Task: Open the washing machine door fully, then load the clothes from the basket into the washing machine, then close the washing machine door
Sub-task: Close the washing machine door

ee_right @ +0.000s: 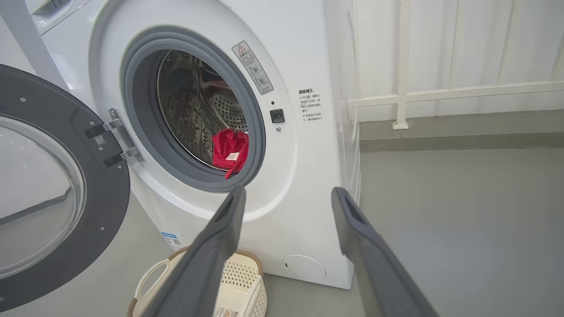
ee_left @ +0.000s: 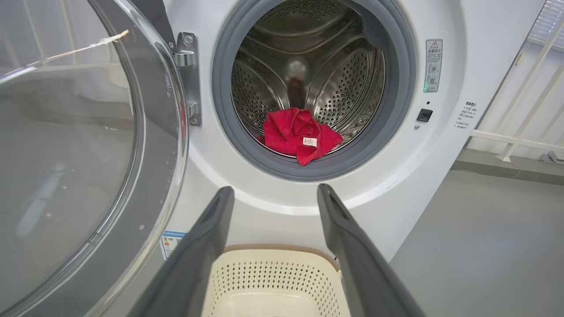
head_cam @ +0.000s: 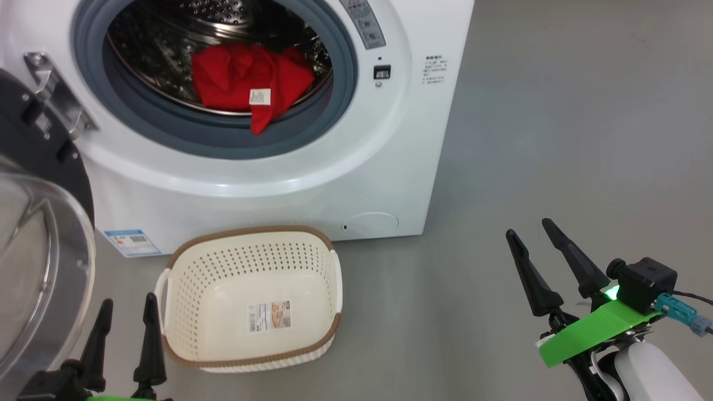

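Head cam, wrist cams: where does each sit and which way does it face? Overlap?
Head view: high, looking down at the washing machine front and basket; left gripper lower left, right gripper lower right.
Left wrist view: low, facing straight into the drum; own open fingers.
Right wrist view: further right, facing the machine obliquely; own open fingers.
Shared: the clothes in the drum, open washing machine door.

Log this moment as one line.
door open | clothes in drum, corner over seal | basket empty | left end effector open, empty | right end effector open, empty | pending: close door
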